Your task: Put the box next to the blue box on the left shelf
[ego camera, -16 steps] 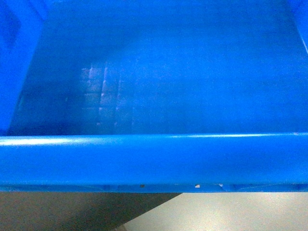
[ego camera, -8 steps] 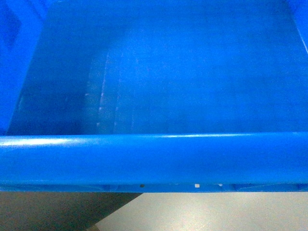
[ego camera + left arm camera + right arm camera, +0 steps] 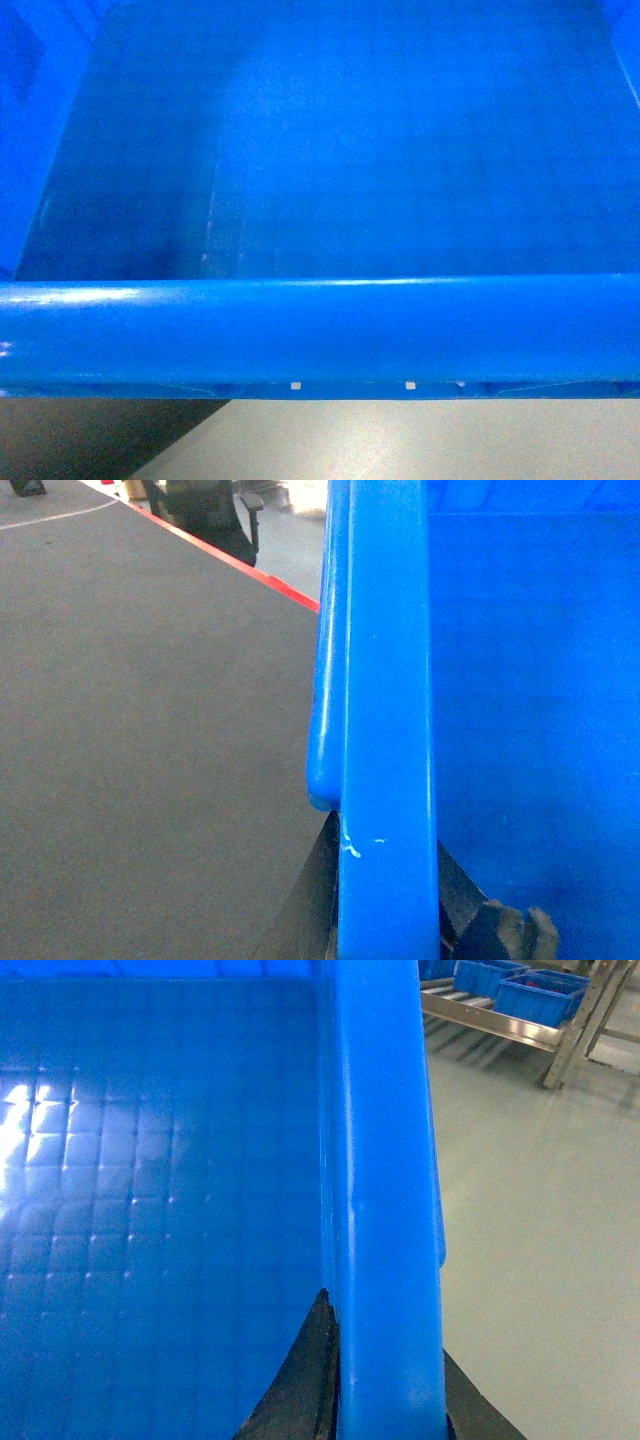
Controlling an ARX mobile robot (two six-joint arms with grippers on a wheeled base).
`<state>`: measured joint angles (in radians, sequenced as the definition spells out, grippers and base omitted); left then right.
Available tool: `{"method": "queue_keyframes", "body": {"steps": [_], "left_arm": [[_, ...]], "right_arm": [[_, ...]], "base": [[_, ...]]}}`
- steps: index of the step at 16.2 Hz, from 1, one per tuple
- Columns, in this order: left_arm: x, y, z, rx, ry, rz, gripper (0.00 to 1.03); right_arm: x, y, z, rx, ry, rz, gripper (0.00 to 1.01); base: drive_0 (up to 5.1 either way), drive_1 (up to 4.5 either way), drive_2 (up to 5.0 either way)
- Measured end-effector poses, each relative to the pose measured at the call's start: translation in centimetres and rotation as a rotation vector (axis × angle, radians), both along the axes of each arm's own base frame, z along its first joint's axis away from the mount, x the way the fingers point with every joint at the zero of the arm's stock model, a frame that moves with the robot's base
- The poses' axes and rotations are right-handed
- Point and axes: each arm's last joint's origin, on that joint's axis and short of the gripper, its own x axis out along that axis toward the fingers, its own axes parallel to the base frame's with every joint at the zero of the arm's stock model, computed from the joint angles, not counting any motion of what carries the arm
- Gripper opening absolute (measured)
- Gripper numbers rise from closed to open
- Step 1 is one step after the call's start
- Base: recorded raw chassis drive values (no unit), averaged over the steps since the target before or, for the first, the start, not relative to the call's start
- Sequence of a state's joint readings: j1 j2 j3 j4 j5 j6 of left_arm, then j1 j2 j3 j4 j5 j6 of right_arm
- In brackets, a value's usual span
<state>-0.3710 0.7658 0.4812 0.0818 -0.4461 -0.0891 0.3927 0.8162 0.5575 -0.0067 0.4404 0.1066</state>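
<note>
Head view: the box (image 3: 330,180) is filling nearly the whole frame, its near rim running straight across the lower part and its bare inside floor stretching away above that. Under the rim a strip of floor (image 3: 420,440) is showing, dark grey at the left and pale at the right. No claw is showing here.

Left wrist view: the box's left rim (image 3: 385,730) is running up the middle of the frame, with the blue inside wall to its right. The left claw (image 3: 388,920) is sitting at the bottom edge, straddling that rim: one dark finger (image 3: 310,900) is lying against the outer side, and another is showing on the inner side, so the claw is clamping the wall between them. The box is hanging above dark grey floor, with a red line (image 3: 240,565) crossing it farther off (a dark chair base is standing beyond that line).

Right wrist view: the right rim (image 3: 385,1190) is running up the frame, with the grid-embossed floor of the box to its left. The right claw (image 3: 388,1400) is gripping this rim from below in the same way, one dark finger (image 3: 300,1385) inside the box and one outside. Beyond, over pale green floor, a metal shelf (image 3: 500,1022) is carrying small blue bins (image 3: 535,995), well apart from the held box.
</note>
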Motion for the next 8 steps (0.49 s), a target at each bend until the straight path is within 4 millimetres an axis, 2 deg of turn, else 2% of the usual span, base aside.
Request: {"method": "queue_keyframes", "body": {"steps": [8], "left_arm": [[0.00,0.00,0.00,0.000,0.000,0.000,0.09]], "right_arm": [[0.00,0.00,0.00,0.000,0.000,0.000,0.09]], "base": [[-1.5,-1.53,-1.5]]}}
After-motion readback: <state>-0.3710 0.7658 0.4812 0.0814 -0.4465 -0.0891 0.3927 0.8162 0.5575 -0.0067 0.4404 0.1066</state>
